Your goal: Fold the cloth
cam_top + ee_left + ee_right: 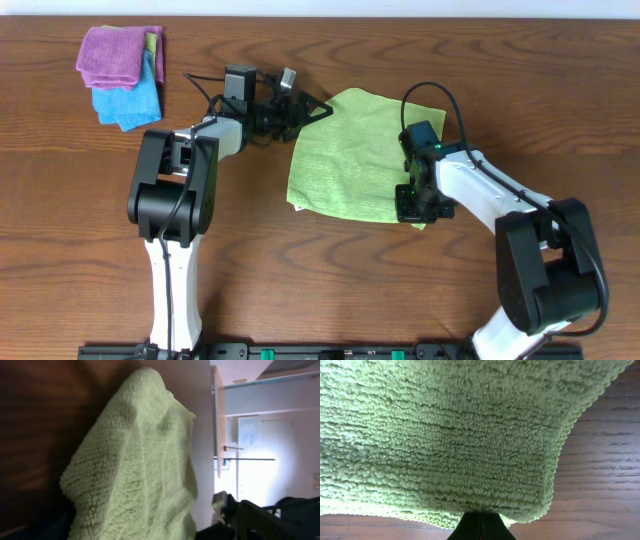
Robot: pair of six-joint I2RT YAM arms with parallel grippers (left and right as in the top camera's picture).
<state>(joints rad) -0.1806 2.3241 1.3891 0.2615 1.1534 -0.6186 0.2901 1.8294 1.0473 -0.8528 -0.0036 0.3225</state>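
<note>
The light yellow-green cloth (pixel 345 150) lies mid-table, partly lifted and rumpled. My left gripper (pixel 308 108) is at its far left corner and is open. In the left wrist view the cloth (pixel 135 470) sits in folds close in front of the camera. My right gripper (pixel 418 205) is at the near right corner. In the right wrist view its black fingers (pixel 480 527) are pressed together on the cloth's hemmed edge (pixel 445 440), with wood table showing beyond. A small white tag shows at the near left corner.
A purple cloth (pixel 120 52) lies on a bright blue cloth (pixel 128 100) at the far left of the table. The right arm (pixel 270 520) shows in the left wrist view. Dark wood table (pixel 330 270) surrounds the cloth.
</note>
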